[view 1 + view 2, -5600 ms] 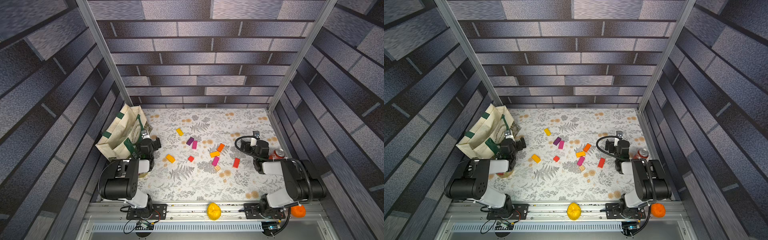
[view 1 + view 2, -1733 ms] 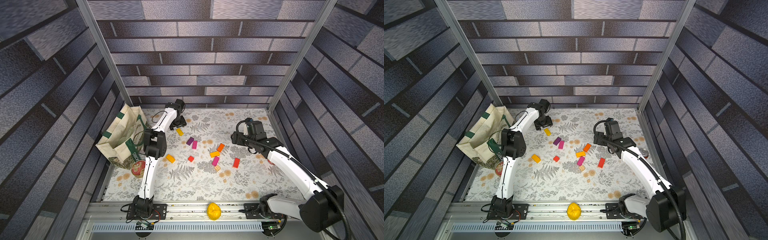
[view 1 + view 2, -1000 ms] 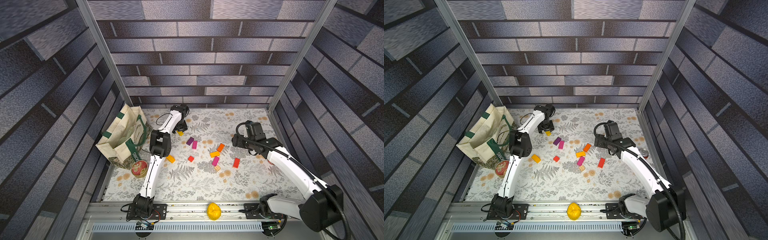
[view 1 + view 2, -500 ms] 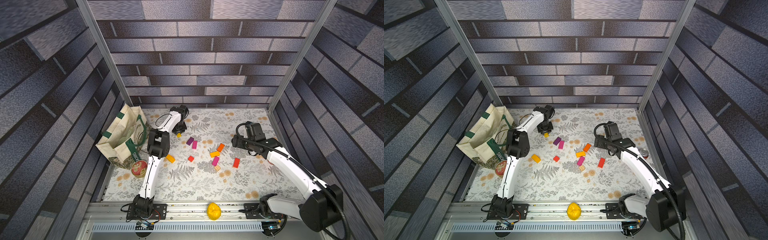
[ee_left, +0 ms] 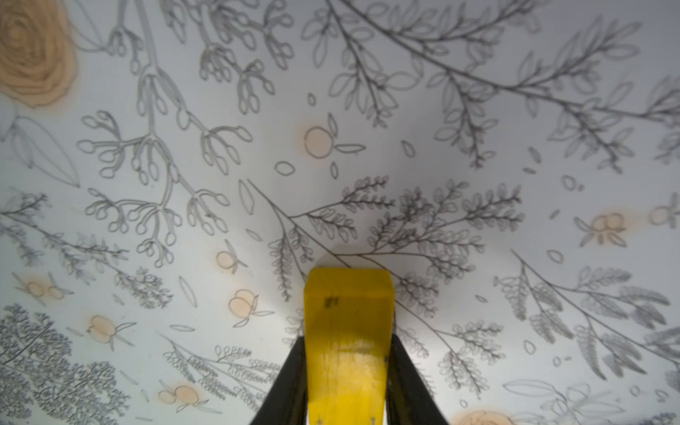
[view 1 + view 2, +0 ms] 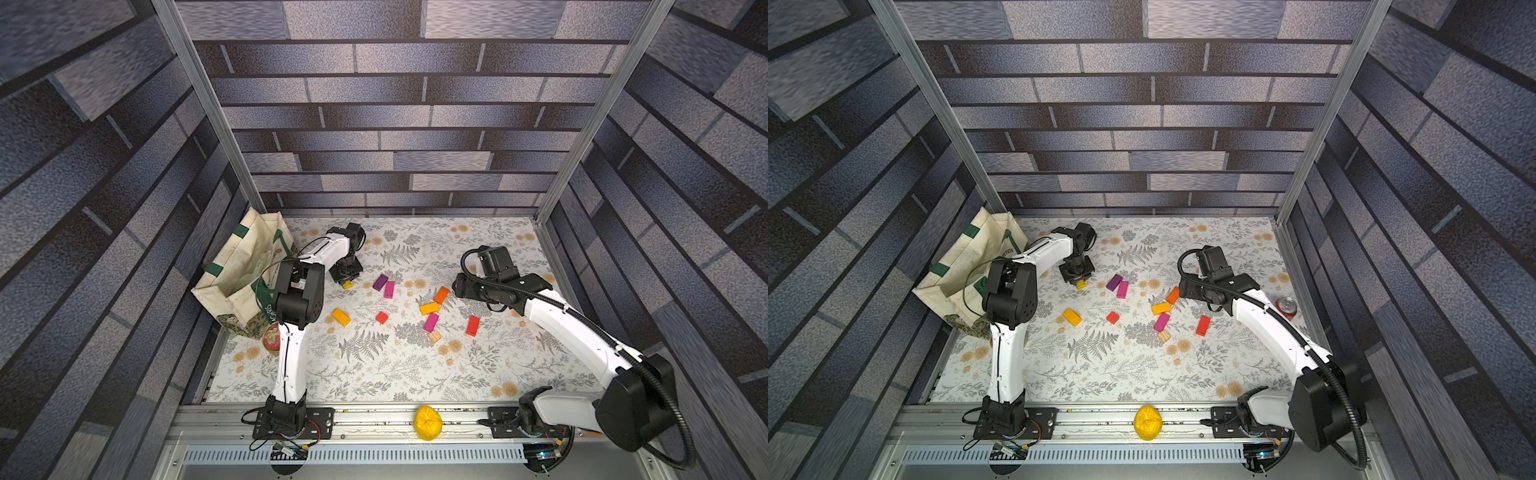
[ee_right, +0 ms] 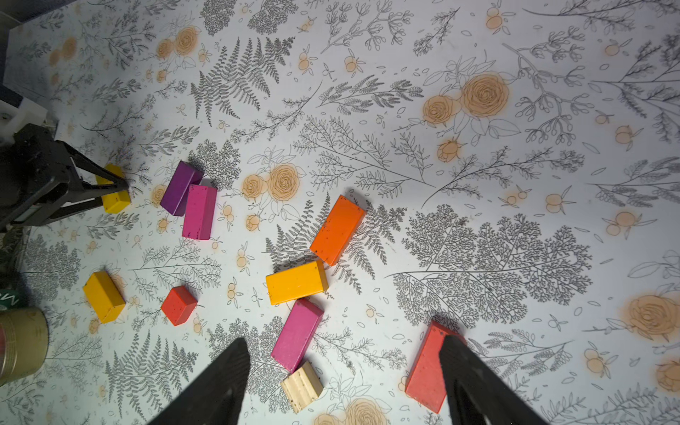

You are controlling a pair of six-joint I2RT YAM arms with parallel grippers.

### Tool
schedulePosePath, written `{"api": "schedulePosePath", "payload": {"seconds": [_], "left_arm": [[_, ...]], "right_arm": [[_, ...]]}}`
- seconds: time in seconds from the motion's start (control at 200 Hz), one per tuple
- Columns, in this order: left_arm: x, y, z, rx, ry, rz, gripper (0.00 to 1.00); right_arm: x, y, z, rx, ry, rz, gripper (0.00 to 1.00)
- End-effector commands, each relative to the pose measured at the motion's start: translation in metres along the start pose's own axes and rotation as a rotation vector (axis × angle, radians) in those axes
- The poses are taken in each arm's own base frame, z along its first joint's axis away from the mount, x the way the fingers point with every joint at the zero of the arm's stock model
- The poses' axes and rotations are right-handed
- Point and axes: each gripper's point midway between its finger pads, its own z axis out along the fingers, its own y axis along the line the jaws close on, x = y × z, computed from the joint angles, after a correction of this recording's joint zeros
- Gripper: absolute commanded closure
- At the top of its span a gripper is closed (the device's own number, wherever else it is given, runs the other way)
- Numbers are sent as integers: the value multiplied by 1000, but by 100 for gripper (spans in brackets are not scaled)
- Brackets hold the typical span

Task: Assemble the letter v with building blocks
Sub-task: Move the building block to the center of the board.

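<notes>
Taking the far wall as twelve o'clock in both top views, we find no letter v on the desk [image 6: 374,374]: no two rows of blocks meet at a point. The building blocks lie scattered.

From the left:
- A yellow block [image 6: 347,285] sits at ten o'clock, in the left pincer [image 5: 347,336].
- A left amber block [image 6: 340,317] and a small red block [image 6: 382,318] lie towards nine o'clock, apart from each other.
- A purple block [image 6: 380,282] and a far magenta block [image 6: 389,289] touch near the centre.
- Towards four o'clock, an orange block [image 6: 441,295], a middle amber block [image 6: 429,308], a near magenta block [image 6: 431,322] and a wood cube [image 6: 434,336] lie close together.
- A long red block [image 6: 472,326] lies at three o'clock of these.

In our judgement the work is at its opening, and every placement remains.

The left arm [image 6: 291,357] rises from the front rail and reaches towards eleven o'clock, its wrist turned down. Its pincer is drawn in narrow on the yellow block, both fingers flat against its sides. We cannot tell whether the block is clear of the desk.

The right arm [image 6: 582,332] stretches towards one o'clock, its wrist bent towards nine o'clock. The right pincer [image 7: 344,342] hangs above that group with its jaws wide apart and empty.
</notes>
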Motion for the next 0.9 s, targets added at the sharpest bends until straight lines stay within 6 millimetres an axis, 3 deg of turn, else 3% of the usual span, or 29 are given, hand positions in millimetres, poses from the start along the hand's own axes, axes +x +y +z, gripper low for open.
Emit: {"api": "schedulePosePath", "payload": {"seconds": [0.0,0.22,0.406,0.421,0.461,0.556,0.696,0.827,0.897], "left_arm": [[-8,4,-12,17,-53,-63,91],[-12,1,-10,22,-58,-73,88],[-11,-1,-7,25,-46,-73,74],[-11,0,-6,24,-46,-74,73],[-10,0,-6,23,-43,-75,70],[-9,1,-6,24,-43,-76,57],[-9,2,-12,40,-62,-86,23],[-11,2,-19,70,-78,-97,12],[-12,1,-27,86,-89,-96,1]], "right_arm": [[-3,15,2,-29,-2,11,17],[7,36,11,-50,24,-9,17],[15,46,18,-53,49,-34,17],[5,54,13,-69,25,-36,17],[3,57,13,-74,24,-41,17],[4,63,14,-79,32,-52,17],[4,70,15,-91,36,-64,17],[5,75,15,-99,37,-71,17],[4,78,14,-104,34,-75,17]]}}
